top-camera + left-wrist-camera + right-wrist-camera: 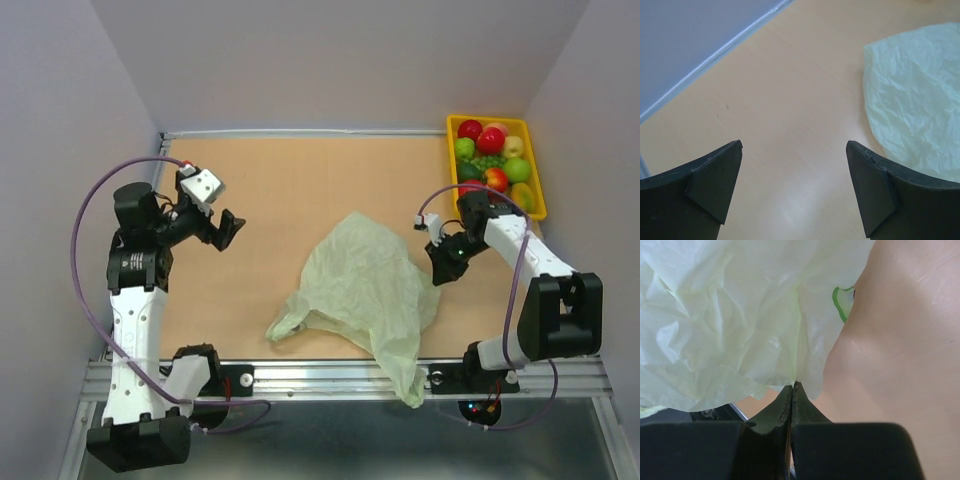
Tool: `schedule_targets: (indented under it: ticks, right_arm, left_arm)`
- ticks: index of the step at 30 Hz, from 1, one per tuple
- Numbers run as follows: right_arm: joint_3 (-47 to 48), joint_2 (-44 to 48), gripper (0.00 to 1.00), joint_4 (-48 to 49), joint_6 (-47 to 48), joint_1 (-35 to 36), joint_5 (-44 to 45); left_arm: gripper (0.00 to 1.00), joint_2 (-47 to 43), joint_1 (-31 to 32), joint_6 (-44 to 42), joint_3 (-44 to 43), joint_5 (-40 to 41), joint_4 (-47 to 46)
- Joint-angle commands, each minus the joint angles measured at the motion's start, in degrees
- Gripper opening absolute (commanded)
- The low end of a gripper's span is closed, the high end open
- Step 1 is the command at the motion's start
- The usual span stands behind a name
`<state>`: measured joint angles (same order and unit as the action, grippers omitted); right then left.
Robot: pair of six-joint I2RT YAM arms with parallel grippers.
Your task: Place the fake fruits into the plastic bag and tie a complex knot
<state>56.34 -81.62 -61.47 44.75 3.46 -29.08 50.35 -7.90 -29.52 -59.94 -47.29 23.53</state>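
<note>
The pale-green plastic bag (365, 290) lies crumpled and flat in the middle of the table, one corner hanging over the front edge. My right gripper (440, 268) is at the bag's right edge, and in the right wrist view its fingertips (792, 384) are pressed together, shut on a fold of the plastic bag (740, 315). My left gripper (232, 228) hovers open above bare table left of the bag, nothing between its fingers (795, 145); the plastic bag (915, 115) shows to its right. The fake fruits (492, 152), red, green and yellow, lie in the yellow tray.
The yellow tray (538, 190) stands at the back right corner, just behind the right arm. Grey walls close the table at the back and both sides. A metal rail (330, 375) runs along the front edge.
</note>
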Motion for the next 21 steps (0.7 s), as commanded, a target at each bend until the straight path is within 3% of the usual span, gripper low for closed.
schedule_targets:
  ticks: [1, 8, 11, 19, 21]
  right_arm:
    - [6.8, -1.6, 0.00, 7.0, -4.2, 0.1, -4.5]
    - [12.6, -9.1, 0.00, 12.1, -9.3, 0.4, -10.4]
    - [14.9, -13.0, 0.00, 13.7, -10.8, 0.8, -11.3]
    - [19.8, -19.7, 0.01, 15.1, -12.6, 2.1, -12.1]
    - [20.2, -20.6, 0.01, 15.2, -12.6, 2.5, -12.1]
  left_arm:
    - [0.95, -1.1, 5.5, -8.3, -0.2, 1.6, 4.7]
    - [0.92, -1.0, 21.4, -12.7, -0.4, 9.6, 9.3]
    - [0.92, -0.5, 30.7, -16.1, 0.3, 18.4, 10.1]
    - [0.94, 3.7, 58.4, -21.4, 1.9, 38.0, 2.7]
    - [0.97, 6.1, 61.9, -22.8, 2.6, 42.4, -0.2]
